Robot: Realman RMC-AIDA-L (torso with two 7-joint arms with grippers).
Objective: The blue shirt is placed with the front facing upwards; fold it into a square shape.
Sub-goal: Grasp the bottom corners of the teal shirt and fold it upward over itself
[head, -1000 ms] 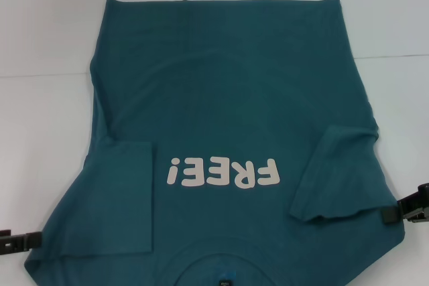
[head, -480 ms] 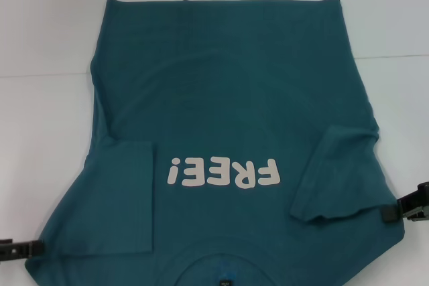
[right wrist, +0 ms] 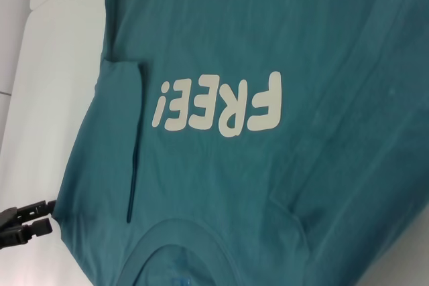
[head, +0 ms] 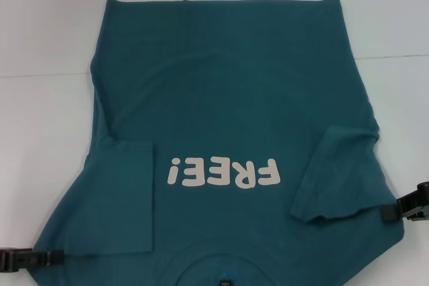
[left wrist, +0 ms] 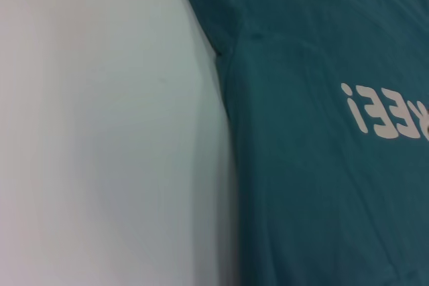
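Note:
The blue shirt (head: 228, 98) lies flat on the table, front up, with white "FREE!" lettering (head: 223, 173) and its collar (head: 221, 269) at the near edge. Both short sleeves are folded inward over the body, one on the left (head: 120, 192) and one on the right (head: 335, 179). My left gripper (head: 57, 257) is low at the shirt's near-left shoulder edge. In the right wrist view this same left gripper (right wrist: 48, 216) shows its two fingers apart at the cloth edge. My right gripper (head: 389, 213) rests at the near-right shoulder edge.
A white table (head: 40, 118) surrounds the shirt, with bare surface left, right and behind it. A faint seam line (head: 40, 74) crosses the table at the back. The left wrist view shows the shirt's side edge (left wrist: 231, 165) beside bare table.
My left gripper has come down a little at the shirt's shoulder edge. The right gripper and the shirt have stayed still.

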